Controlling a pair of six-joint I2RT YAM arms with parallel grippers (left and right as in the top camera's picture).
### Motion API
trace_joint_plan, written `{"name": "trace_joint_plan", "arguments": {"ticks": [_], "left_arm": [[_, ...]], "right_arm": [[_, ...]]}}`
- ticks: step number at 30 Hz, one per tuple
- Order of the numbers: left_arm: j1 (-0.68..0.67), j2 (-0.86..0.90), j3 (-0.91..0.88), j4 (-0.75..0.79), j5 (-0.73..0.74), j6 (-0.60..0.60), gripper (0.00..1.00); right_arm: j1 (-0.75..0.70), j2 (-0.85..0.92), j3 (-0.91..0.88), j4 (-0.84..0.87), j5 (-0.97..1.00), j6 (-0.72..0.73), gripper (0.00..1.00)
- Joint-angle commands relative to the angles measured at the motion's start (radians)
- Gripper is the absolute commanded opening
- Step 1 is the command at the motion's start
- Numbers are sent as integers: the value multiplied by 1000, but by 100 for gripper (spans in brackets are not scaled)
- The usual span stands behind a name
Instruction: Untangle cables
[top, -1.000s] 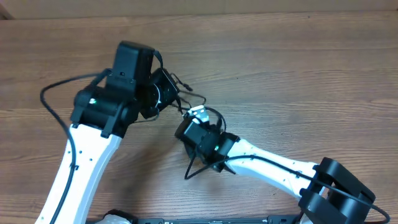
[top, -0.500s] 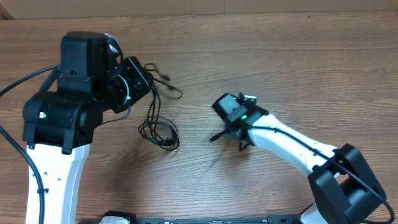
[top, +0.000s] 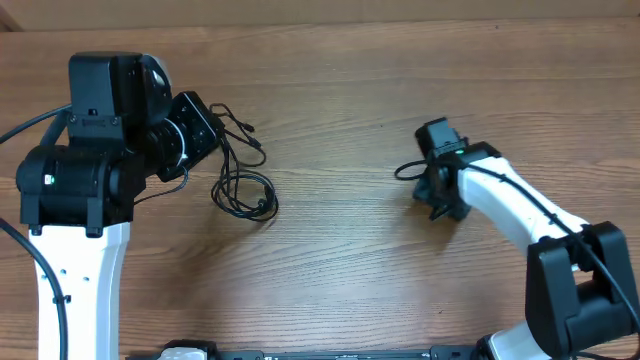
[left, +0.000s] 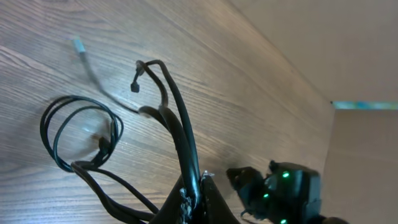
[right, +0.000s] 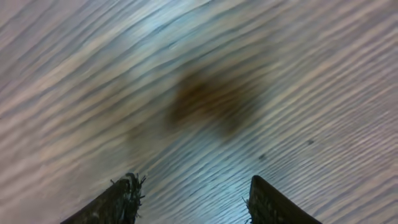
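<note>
The cables (top: 243, 190) are thin black cords hanging above the wooden table, with one end coiled into a loop (left: 81, 130) and strands running up to my left gripper (top: 212, 135). In the left wrist view that gripper (left: 198, 186) is shut on two or three strands, and one small plug tip (left: 135, 87) curls over above them. My right gripper (top: 440, 195) is far off to the right, away from the cords. Its wrist view shows the fingers (right: 118, 199) open over bare, blurred wood with nothing between them.
The right arm's own thicker black cable (top: 405, 170) sticks out to the left of its wrist. The right wrist with green lights (left: 280, 193) shows at the lower right of the left wrist view. A cardboard wall (top: 320, 10) borders the far table edge.
My left gripper has drawn the cables away to the left. My right gripper, close against the bundle a second ago, has swung far to the right without any cord.
</note>
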Motion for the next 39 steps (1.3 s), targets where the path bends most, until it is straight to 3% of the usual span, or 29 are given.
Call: {"name": "trace_joint_plan", "arguments": {"ticks": [1, 9, 16, 25, 30, 33, 35, 38, 39], "left_arm": [[3, 9, 19, 0, 11, 38, 4], [-8, 10, -29, -2, 19, 38, 4], [-100, 12, -136, 72, 19, 38, 4], [-232, 64, -206, 154, 19, 71, 4], [-252, 97, -206, 154, 17, 132, 4], [-252, 101, -206, 158, 15, 135, 4], [-252, 102, -206, 177, 16, 132, 4], [-252, 102, -206, 254, 16, 41, 4], [-252, 102, -206, 282, 16, 9, 4]], "right_arm": [[-65, -2, 2, -1, -93, 26, 56], [-93, -3, 2, 1, -223, 22, 56], [-94, -3, 2, 72, -450, -42, 55], [-106, -3, 2, 72, -454, -141, 53], [-179, -6, 14, 77, -440, -275, 70], [-249, -19, 46, -1, -464, -355, 72], [-283, -34, 58, -38, -560, -417, 72], [-304, -57, 57, -76, -873, -573, 72], [-301, -60, 56, -88, -948, -608, 77]]}}
